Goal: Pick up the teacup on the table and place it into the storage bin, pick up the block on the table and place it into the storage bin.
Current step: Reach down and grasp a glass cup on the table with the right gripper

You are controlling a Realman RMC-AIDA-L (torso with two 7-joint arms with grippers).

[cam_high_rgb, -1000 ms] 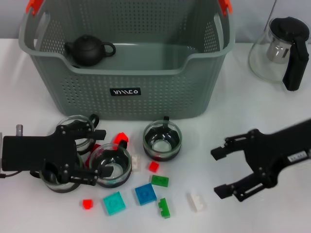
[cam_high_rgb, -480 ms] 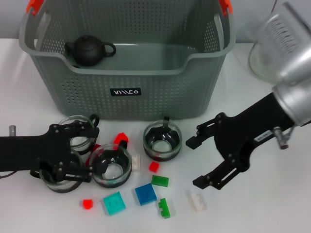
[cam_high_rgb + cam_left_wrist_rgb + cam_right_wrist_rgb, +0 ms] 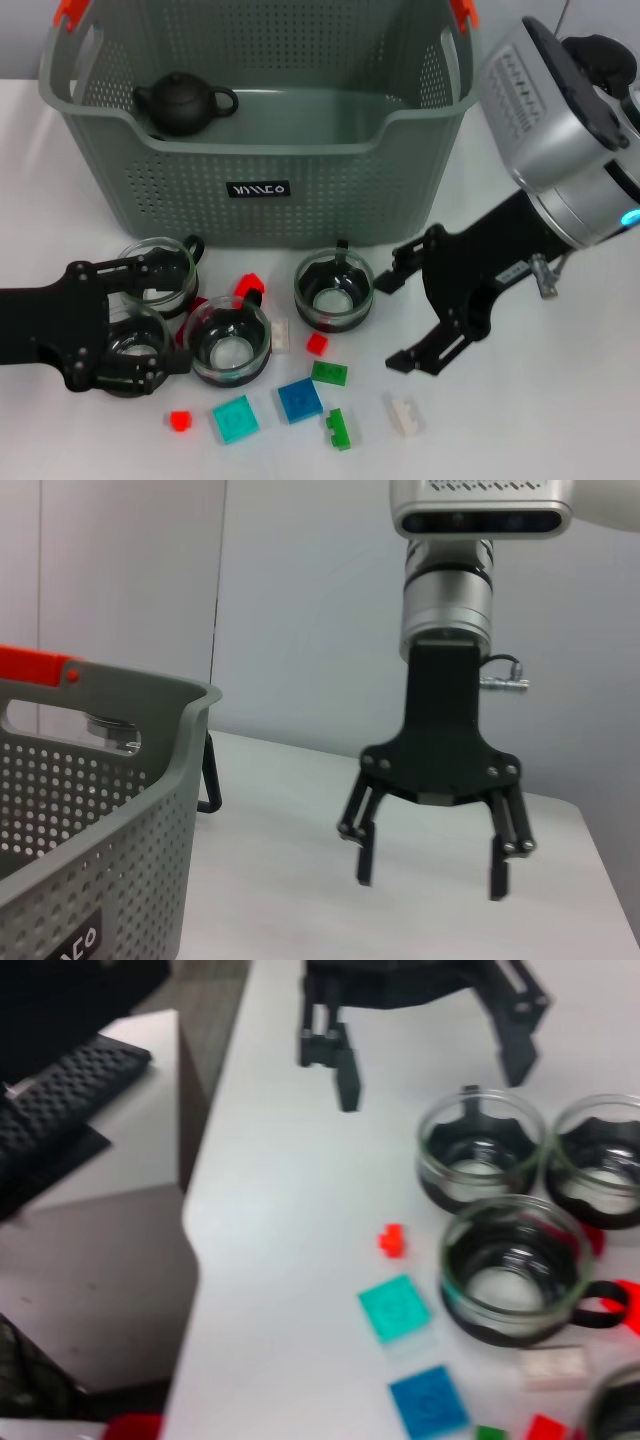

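Observation:
Several glass teacups stand in front of the storage bin (image 3: 300, 200): one (image 3: 334, 290) in the middle, one (image 3: 230, 342) left of it, and two (image 3: 160, 275) (image 3: 128, 348) at the far left. Loose blocks lie around them, among them blue (image 3: 300, 400), teal (image 3: 235, 418), white (image 3: 404, 414) and a small red one (image 3: 180, 420). My left gripper (image 3: 180, 318) is open and hangs over the two leftmost cups. My right gripper (image 3: 390, 320) is open just right of the middle cup, holding nothing. The right wrist view shows the left gripper (image 3: 432, 1078), cups (image 3: 505, 1275) and blocks (image 3: 395, 1308).
A dark teapot (image 3: 183, 103) lies inside the bin at its left. A glass pitcher with a black lid (image 3: 600, 50) stands at the back right, mostly hidden by my right arm. Green blocks (image 3: 329, 373) (image 3: 338, 428) and red ones (image 3: 317, 344) lie near the front edge.
My right arm has swung in from the right toward the middle cup, gripper staying open. My left gripper has drawn back a little to the left over the cups.

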